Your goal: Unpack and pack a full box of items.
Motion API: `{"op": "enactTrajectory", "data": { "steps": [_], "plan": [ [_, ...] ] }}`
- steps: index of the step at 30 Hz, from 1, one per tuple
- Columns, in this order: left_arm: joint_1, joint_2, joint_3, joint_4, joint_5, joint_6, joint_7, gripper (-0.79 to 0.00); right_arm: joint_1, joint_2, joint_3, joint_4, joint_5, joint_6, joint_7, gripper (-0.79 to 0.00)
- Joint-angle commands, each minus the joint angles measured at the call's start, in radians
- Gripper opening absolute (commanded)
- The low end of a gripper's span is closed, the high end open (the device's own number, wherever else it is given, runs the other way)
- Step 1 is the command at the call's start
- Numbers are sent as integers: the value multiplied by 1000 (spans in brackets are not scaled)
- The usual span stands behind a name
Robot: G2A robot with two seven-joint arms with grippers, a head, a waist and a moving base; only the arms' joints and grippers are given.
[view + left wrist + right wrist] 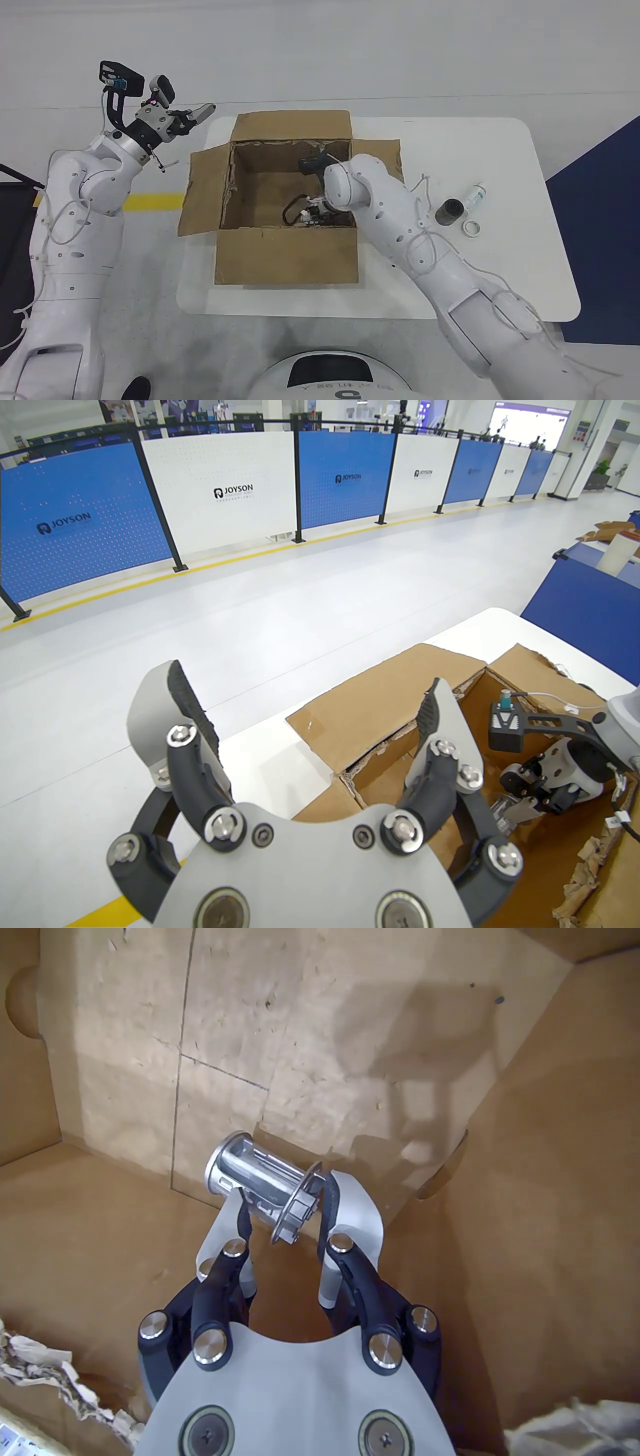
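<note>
A: Entry one, right claw (286, 1193)?
B: Down inside the box (285, 262), closing on a metal cylinder (250, 1178). One pad is at the barrel's side, the other beyond its flange. It lies low, near a box wall. Whether it touches the floor, I cannot tell.

A: Entry two, left claw (307, 692)?
B: Spread wide, holding nothing. It is raised near the box's side flap, out past the edge of the tabletop (500, 280).

A: Entry three, items outside the box?
B: Three small pieces on the tabletop, well apart from the box: a dark tube (449, 211), a pale bottle (476, 195) and a ring (471, 229). The box's cardboard rim is torn.

A: Hazards?
B: In my judgement, three.
- **Slip:** the cylinder looks like smooth metal, about to be gripped at the fingertips only and tilted. It could swivel or drop on a lift.
- **Snag:** the flange sits close to the wall, so a slanted lift could catch it on cardboard or a flap.
- **Cable:** the arm's loose cable (550, 696) runs by the rim and could hook there.

A straight, slow rise would guard against all three.
</note>
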Motion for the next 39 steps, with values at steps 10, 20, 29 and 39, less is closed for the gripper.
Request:
{"op": "enactTrajectory", "data": {
  "steps": [10,20,29,39],
  "plan": [
    [0,0,0,0,0,0,0,0,-14,-6,-7,-46,1,-38,-94,-785],
    [0,0,0,0,0,0,0,0,-90,5,9,-173,-72,-73,-321,-785],
    [0,0,0,0,0,0,0,0,-230,37,97,-371,-112,-125,-484,-785],
    [0,0,0,0,0,0,0,0,-493,91,272,-722,-158,-204,-637,-785]
  ]
}}
